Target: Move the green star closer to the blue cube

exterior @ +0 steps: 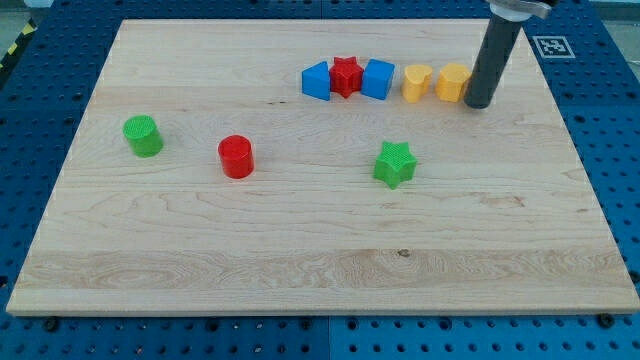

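Camera view: the only one.
Green star (395, 163): lies alone on the bench (300, 260), below the row of blocks near the view's top.
Blue cube (378, 78): in that row, touching the red star (346, 75); a second blue block (316, 81) is on the left.
Tip (479, 104): just beside the right yellow block (453, 82), well apart from the green star.
End effector: a plain rod, it has nothing to open or close.
Progress: not begun, I judge; the whole push is left.
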`<state>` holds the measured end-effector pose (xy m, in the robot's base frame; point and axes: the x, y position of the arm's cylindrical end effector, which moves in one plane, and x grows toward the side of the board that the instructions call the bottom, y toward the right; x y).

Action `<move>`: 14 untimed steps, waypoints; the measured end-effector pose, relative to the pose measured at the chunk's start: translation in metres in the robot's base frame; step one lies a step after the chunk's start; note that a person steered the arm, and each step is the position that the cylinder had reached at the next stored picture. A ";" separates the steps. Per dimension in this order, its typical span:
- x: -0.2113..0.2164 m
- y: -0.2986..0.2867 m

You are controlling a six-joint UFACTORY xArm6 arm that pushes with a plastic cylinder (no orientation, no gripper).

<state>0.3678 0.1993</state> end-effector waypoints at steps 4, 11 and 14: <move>0.137 -0.022; 0.066 -0.139; 0.064 -0.177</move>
<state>0.4317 0.0221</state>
